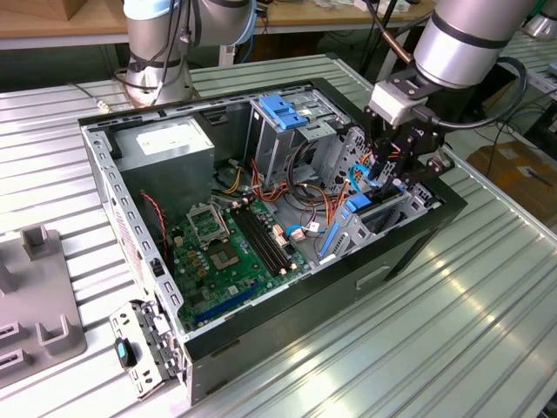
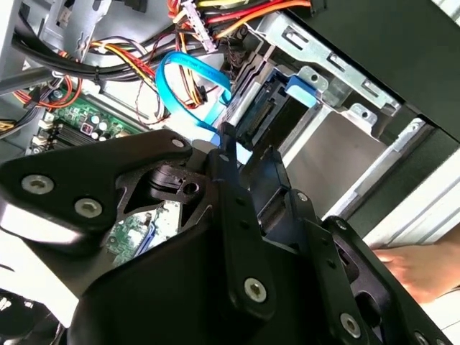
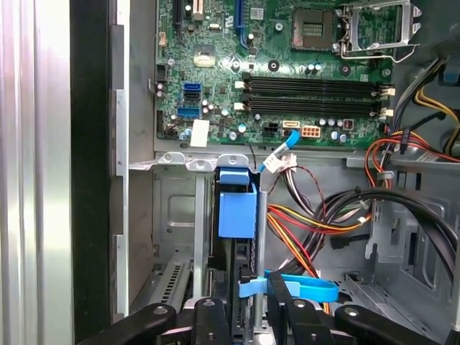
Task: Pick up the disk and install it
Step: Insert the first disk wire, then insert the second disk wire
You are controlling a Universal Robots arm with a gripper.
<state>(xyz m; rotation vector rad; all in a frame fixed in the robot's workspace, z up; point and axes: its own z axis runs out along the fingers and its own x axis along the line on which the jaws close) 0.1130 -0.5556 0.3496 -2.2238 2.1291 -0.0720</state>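
The disk (image 3: 241,215), dark with a blue plastic end piece, stands on edge in a slot of the metal drive bay (image 3: 176,215) at the case's corner on the exterior view's right. My gripper (image 3: 248,316) reaches down into that bay, and its black fingers (image 3: 212,316) close against the disk's two flat sides. In the second wrist view the gripper (image 2: 251,172) sits just behind the disk (image 2: 269,115) and its blue tab. The exterior view shows the gripper (image 1: 389,178) low inside the case wall, with the disk's (image 1: 359,206) blue end below it.
The open case (image 1: 261,322) holds a green motherboard (image 1: 222,248), a grey power-supply box (image 1: 170,148) and a tall cage with a blue top (image 1: 283,113). Orange and black cables (image 3: 323,215) and a blue flat cable (image 3: 302,287) run beside the bay. A hand (image 2: 424,266) rests outside the case.
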